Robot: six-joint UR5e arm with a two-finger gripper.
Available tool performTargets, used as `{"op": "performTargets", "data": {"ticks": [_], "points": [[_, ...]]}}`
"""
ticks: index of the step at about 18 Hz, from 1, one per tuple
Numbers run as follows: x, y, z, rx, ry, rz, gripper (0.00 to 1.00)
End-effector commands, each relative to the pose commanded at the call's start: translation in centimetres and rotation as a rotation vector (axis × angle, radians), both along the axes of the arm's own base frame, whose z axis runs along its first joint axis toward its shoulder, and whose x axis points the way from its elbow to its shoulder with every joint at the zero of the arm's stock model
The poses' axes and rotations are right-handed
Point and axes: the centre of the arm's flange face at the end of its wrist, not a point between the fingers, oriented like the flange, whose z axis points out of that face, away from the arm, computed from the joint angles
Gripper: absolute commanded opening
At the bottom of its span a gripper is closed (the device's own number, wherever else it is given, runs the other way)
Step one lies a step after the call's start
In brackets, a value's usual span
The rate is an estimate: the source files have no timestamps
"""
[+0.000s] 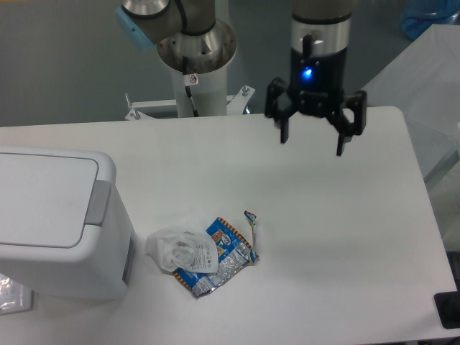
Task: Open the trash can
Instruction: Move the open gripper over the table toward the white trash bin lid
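Sitting at the far left of the counter [302, 287] is the trash can [57, 230], a big white box with its flat lid [39, 198] down and shut. The grey push bar [98, 203] runs along the lid's right edge. Just to the right of the can lies a little heap of rubbish: a crumpled plastic bag [176, 248] and some blue and white wrappers [223, 255], close to the can's side. Further right and higher up, the hand [313, 142] hangs above the counter with its two fingers spread wide apart and nothing between them. It is well away from the can, so the job looks not yet started. Here is what could go wrong. The hand must cross over to the bar, and if it travels low it might sweep the bag and wrappers along. The bar is thin, so a finger could miss it and press the lid instead, and then nothing would pop open. A push that comes from the side might also slide the whole can along the smooth counter.
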Motion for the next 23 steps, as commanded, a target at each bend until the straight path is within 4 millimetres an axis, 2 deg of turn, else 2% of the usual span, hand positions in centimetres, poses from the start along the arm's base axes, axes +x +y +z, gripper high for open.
{"op": "performTargets", "data": {"ticks": [5, 10, 12, 13, 15, 23], "points": [[3.9, 3.1, -0.4, 0.059, -0.098, 0.103, 1.00], [5.4, 4.4, 0.1, 0.134, -0.210, 0.236, 1.00], [7.4, 5.9, 0.6, 0.154, -0.233, 0.248, 1.00], [7.5, 6.7, 1.0, 0.171, -0.232, 0.255, 1.00], [8.7, 8.4, 0.4, 0.173, -0.254, 0.254, 1.00], [12.2, 11.1, -1.3, 0.151, -0.309, 0.244, 1.00]]}}
